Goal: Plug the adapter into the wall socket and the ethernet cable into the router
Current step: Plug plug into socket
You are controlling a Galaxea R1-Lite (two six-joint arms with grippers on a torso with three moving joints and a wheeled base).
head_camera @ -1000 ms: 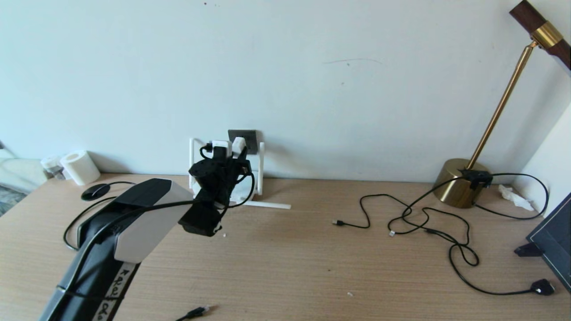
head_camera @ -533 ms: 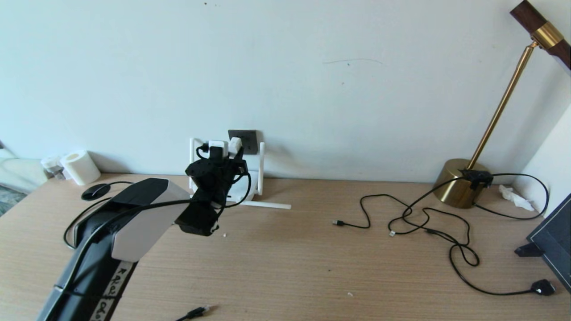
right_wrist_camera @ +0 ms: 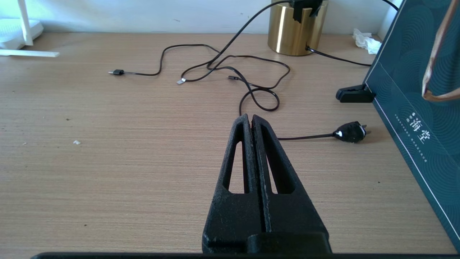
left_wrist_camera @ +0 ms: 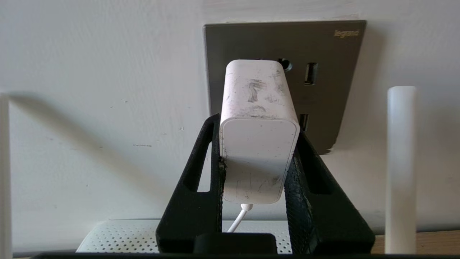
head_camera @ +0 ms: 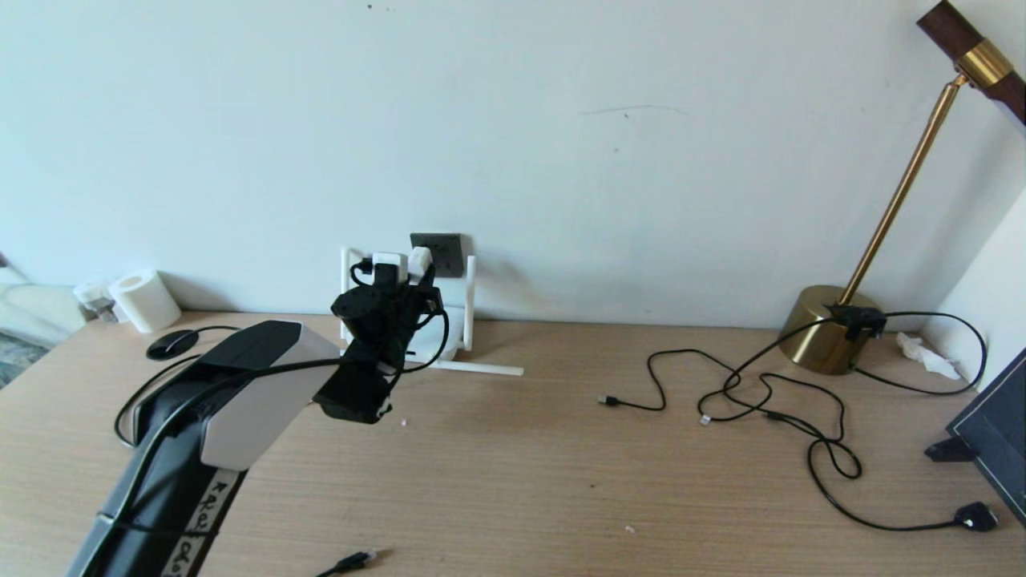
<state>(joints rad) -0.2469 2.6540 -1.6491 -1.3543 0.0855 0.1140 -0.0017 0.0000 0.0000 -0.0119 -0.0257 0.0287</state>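
Observation:
My left gripper (left_wrist_camera: 257,126) is shut on the white adapter (left_wrist_camera: 258,144), fingers on its two sides and its thin white cord hanging out behind. The adapter's front end is up against the left part of the dark grey wall socket (left_wrist_camera: 323,90); its pins are hidden. In the head view the adapter (head_camera: 418,263) sits in front of the lower left part of the wall socket (head_camera: 446,252). The white router (head_camera: 450,330) stands below, mostly behind my arm. The ethernet cable (head_camera: 353,562) lies at the table's front edge. My right gripper (right_wrist_camera: 250,118) is shut and empty, low over the table.
One router antenna (left_wrist_camera: 400,169) stands upright right of the adapter; another (head_camera: 481,369) lies flat on the table. Thin black cables (head_camera: 761,393), a brass lamp base (head_camera: 826,328), a black plug (head_camera: 974,515) and a dark box (right_wrist_camera: 413,108) fill the right side. A paper roll (head_camera: 144,300) and mouse (head_camera: 171,344) sit left.
My left gripper has carried the adapter slightly left, closer to the wall socket; over the last half second it has barely moved. The right arm has stayed put.

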